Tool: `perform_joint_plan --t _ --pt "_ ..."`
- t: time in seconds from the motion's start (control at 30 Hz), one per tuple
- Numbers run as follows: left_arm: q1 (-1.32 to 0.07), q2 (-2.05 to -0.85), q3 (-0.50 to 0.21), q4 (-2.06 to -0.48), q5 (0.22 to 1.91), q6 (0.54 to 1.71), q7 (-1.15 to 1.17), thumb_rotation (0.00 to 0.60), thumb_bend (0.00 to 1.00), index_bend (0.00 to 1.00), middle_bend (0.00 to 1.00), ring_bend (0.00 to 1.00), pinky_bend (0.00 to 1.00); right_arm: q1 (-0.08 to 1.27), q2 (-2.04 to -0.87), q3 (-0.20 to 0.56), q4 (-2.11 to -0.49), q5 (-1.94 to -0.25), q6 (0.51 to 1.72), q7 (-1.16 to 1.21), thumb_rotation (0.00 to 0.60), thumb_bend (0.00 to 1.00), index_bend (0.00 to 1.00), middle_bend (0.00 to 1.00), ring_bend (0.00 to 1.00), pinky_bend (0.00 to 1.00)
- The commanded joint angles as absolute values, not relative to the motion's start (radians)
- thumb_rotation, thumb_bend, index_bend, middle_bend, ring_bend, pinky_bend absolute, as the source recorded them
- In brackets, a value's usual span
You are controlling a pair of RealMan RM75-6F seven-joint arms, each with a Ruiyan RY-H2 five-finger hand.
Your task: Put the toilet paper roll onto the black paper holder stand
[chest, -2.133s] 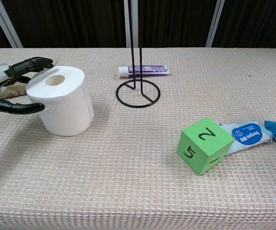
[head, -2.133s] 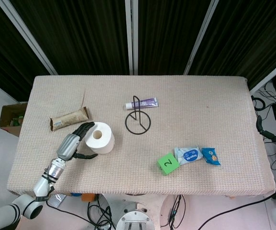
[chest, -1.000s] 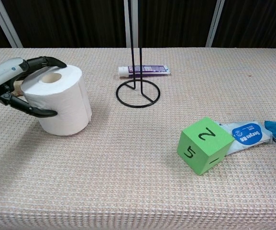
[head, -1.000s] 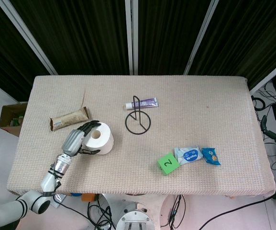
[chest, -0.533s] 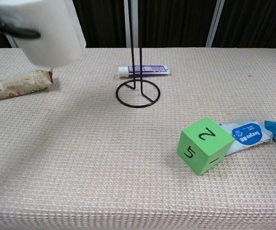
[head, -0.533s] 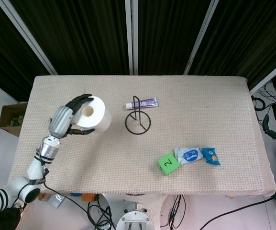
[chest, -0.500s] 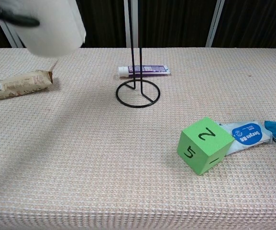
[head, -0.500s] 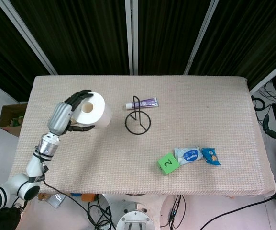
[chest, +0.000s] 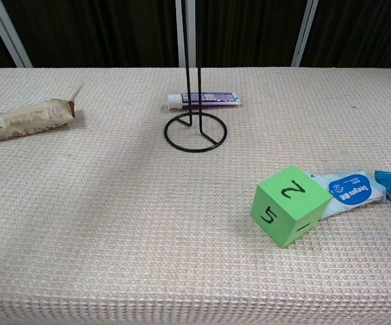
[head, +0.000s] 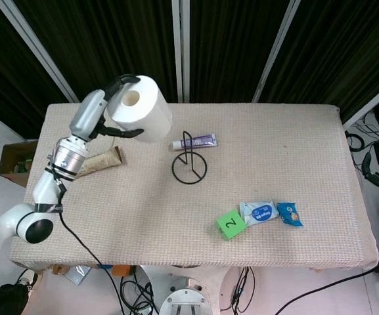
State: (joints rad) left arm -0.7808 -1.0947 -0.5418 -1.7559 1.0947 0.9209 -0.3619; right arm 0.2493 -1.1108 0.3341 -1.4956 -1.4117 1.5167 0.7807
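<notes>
We have lifted the toilet paper roll (head: 140, 108) high off the desk (head: 288, 144); our left hand (head: 102, 113) wraps it, left of the black paper holder stand (head: 188, 159). Next, we carry it right over the post. Our right hand is off the table, at the right edge.

My left arm reaches up high over the table's far left, and my left hand (head: 104, 111) wraps its dark fingers (head: 125, 80) around the toilet paper roll (head: 140, 109). My right hand is beside the table's right edge.
</notes>
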Motion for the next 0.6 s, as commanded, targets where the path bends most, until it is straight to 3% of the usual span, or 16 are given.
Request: perform_joint_plan --t 0.03,0.6 --pt "-0.81 -1.092 -0.556 -1.774 1.066 0.903 -0.363 0.6 0.32 0.26 0.41 0.27 0.4 0.25 -1.109 0.336 -1.496 -1.41 1.515 0.781 0.6 0.49 0.0 0.0 0.0 0.0" --pt "-0.925 -1.209 -0.505 -1.741 1.015 0.917 -0.23 0.6 0.32 0.26 0.41 0.27 0.39 0.248 -1.108 0.332 -1.499 -1.403 1.506 0.781 0.6 0.49 0.0 0.0 0.0 0.0"
